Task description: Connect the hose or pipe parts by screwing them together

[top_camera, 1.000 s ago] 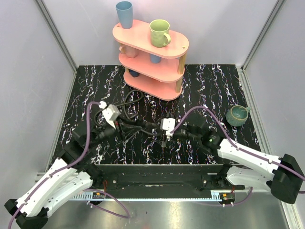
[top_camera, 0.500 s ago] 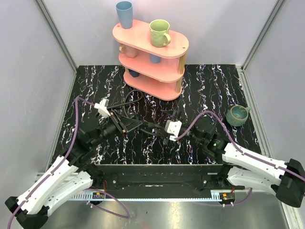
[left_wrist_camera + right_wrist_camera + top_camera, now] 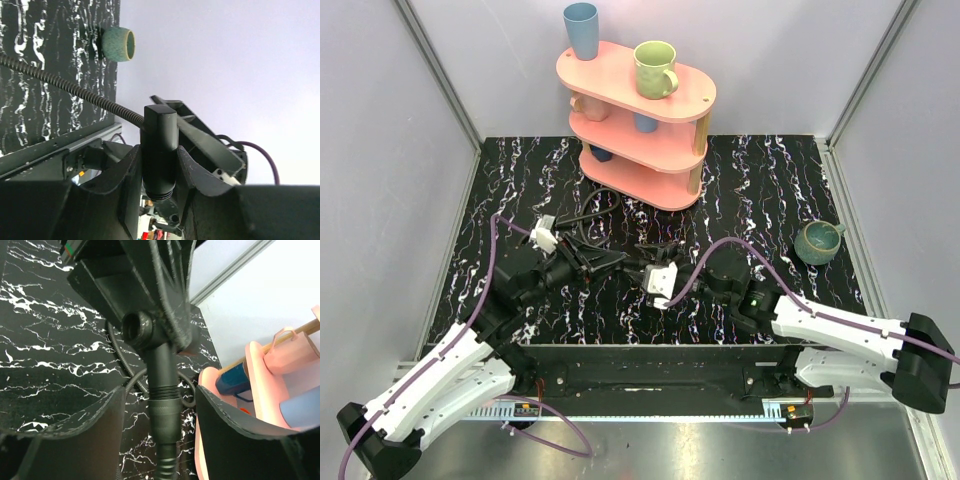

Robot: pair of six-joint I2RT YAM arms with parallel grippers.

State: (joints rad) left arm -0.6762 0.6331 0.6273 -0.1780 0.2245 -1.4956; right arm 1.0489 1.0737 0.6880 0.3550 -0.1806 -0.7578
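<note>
My left gripper (image 3: 159,167) is shut on a black hose fitting (image 3: 159,131) with a threaded lower end. A thin ribbed black hose (image 3: 60,82) runs from it to the upper left. In the right wrist view a knurled black connector (image 3: 165,417) on a second hose sits against the fitting's threads. My right gripper (image 3: 161,402) straddles that connector, open, with a gap on each side. In the top view the left gripper (image 3: 595,262) and right gripper (image 3: 636,271) meet at the table's middle, and black hose loops (image 3: 588,224) lie behind them.
A pink three-tier shelf (image 3: 638,125) stands at the back centre, holding a yellow-green mug (image 3: 655,68) and a blue cup (image 3: 582,30). A dark green mug (image 3: 817,241) sits at the right of the marbled table. Grey walls close both sides.
The right gripper has moved left to the left gripper and its jaws have narrowed around the connector. The left gripper has shifted slightly while keeping its grip.
</note>
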